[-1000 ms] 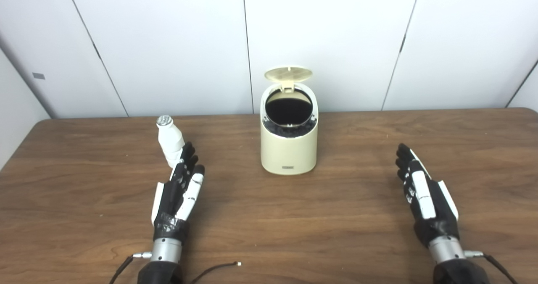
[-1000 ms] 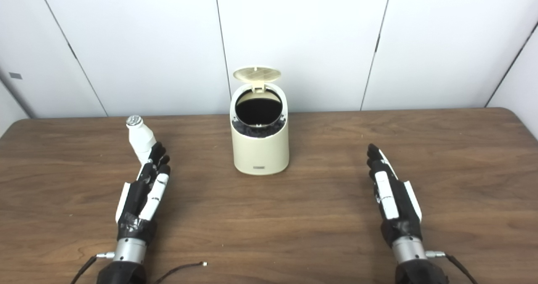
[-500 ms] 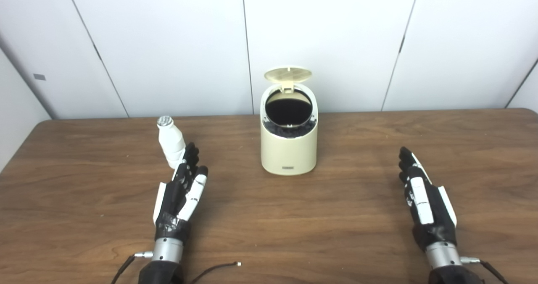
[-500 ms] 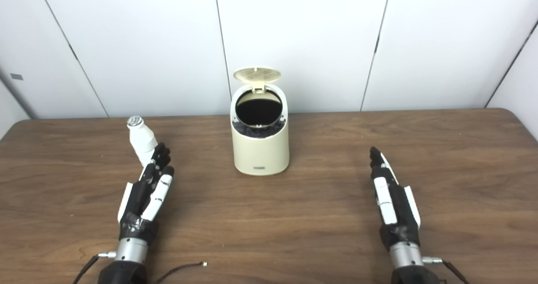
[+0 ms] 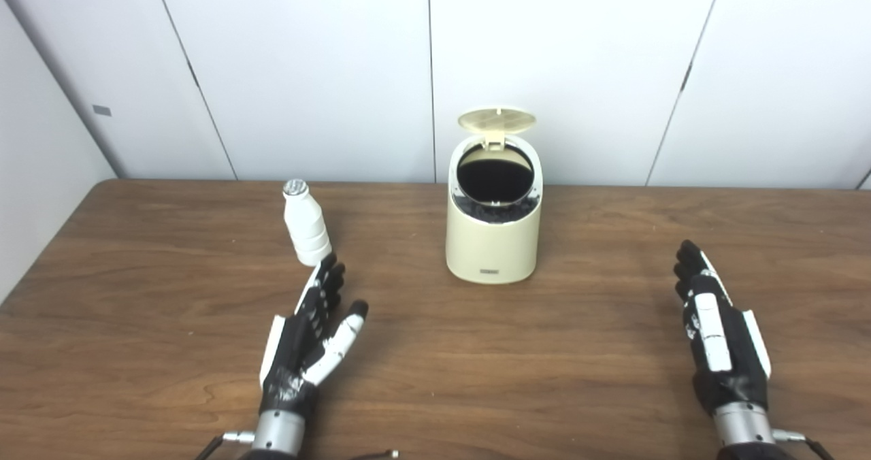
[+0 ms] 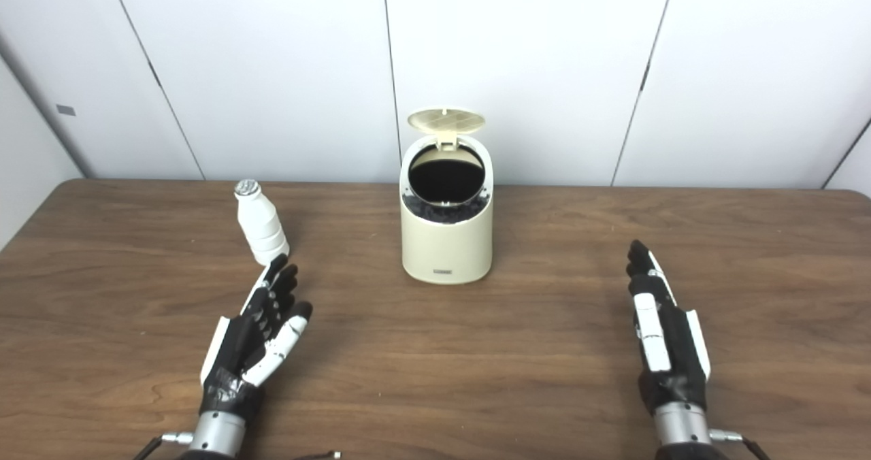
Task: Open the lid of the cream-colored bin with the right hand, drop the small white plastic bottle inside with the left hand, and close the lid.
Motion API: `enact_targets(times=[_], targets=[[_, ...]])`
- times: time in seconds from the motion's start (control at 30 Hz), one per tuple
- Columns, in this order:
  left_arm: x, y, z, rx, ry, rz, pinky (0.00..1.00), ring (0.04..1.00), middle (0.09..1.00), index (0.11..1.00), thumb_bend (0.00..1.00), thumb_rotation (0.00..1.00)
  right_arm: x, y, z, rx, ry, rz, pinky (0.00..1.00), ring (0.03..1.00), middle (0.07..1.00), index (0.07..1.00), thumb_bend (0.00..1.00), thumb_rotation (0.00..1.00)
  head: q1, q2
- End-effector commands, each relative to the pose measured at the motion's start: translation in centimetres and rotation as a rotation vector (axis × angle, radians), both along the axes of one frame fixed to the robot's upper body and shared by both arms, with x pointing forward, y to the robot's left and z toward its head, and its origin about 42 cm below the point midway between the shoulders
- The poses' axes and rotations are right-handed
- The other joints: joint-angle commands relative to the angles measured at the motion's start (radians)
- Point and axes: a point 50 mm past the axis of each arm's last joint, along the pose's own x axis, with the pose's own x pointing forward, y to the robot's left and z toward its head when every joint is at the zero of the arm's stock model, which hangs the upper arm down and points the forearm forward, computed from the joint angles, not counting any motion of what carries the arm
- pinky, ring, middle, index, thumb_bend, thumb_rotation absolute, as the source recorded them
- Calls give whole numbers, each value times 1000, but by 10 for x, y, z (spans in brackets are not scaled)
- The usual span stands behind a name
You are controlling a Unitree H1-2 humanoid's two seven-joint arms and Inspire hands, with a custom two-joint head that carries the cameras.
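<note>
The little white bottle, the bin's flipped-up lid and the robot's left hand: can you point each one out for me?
white bottle [image 5: 307, 232]: left eye view, middle of its ribbed body.
lid [image 5: 497, 119]: left eye view, ribbed underside, standing open.
left hand [image 6: 255, 331]: right eye view, back of the hand.

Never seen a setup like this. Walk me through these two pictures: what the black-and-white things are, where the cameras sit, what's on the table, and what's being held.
Both pictures show one scene, taken by two cameras side by side on a humanoid robot's head. The black-and-white things are its hands: the left hand and the right hand, both open and holding nothing. On the wooden table stands a cream-colored bin with its lid flipped up, showing a dark inside. A small white plastic bottle stands just beyond the left hand's fingertips; I cannot tell whether they touch.
</note>
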Motion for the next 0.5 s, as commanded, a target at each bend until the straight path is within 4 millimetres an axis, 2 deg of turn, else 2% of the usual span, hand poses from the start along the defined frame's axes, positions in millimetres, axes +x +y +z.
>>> enact_targets(times=[0.0, 0.1, 0.23, 0.33, 0.4, 0.47], targets=[[3, 3, 25, 47, -78, 4, 916, 903, 906, 945, 622, 366, 2, -1, 2, -4, -41, 9, 1000, 978, 963, 927, 524, 880, 2, 1], [-4, 8, 38, 87, -72, 40, 886, 880, 881, 927, 652, 360, 3, -2, 2, -11, -37, 9, 1000, 982, 966, 929, 535, 891, 10, 0], [-8, 17, 56, 150, -58, 140, 772, 810, 828, 880, 689, 299, 5, -2, 2, -18, -37, 14, 1000, 980, 967, 936, 541, 890, 11, 1], [-5, 28, 67, 210, -52, 243, 703, 747, 783, 835, 695, 233, 5, 0, 3, -5, -32, 16, 1000, 976, 965, 936, 546, 869, 22, -1], [-1, 36, 71, 229, -52, 287, 708, 747, 774, 821, 707, 204, 6, 0, 2, 2, -29, 12, 1000, 978, 965, 934, 548, 862, 38, -3], [5, 43, 73, 242, -54, 316, 668, 740, 782, 823, 702, 170, 7, -1, 1, -10, -29, 11, 1000, 978, 965, 933, 548, 868, 68, -9]])
